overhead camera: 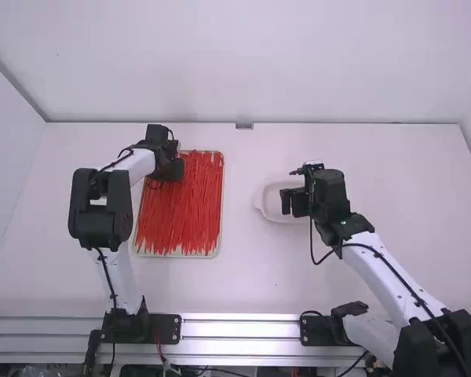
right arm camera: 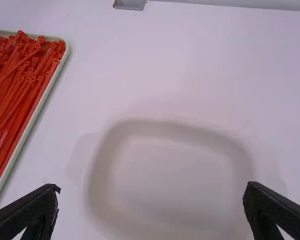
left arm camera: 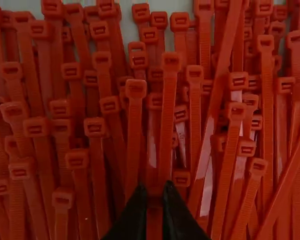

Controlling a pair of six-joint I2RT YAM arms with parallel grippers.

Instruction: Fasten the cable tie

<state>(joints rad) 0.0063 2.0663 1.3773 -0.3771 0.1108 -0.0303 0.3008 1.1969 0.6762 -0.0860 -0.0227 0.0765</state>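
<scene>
**Barely begun: one tie pinched, nothing fastened yet**

The left gripper (overhead camera: 171, 169) is down at the far left corner of the tray (overhead camera: 177, 256), in the heap of red cable ties (overhead camera: 184, 204). In its own wrist view the two fingertips are drawn close together with the strap of a single tie (left arm camera: 155, 220) between them. I judge this a pinch on that tie, though it lies flat among the others and is not lifted.

Every tie in the pile looks straight, with none looped through its own head. By that reading, picking one out, bending it round and threading the tail are all left to do.

To the right of the tray, apart from it on the table (overhead camera: 392, 173), sits a white dish (overhead camera: 268, 206) with nothing in it. The right gripper (overhead camera: 294, 200) hangs over that dish, fingers spread wide and holding nothing.
</scene>
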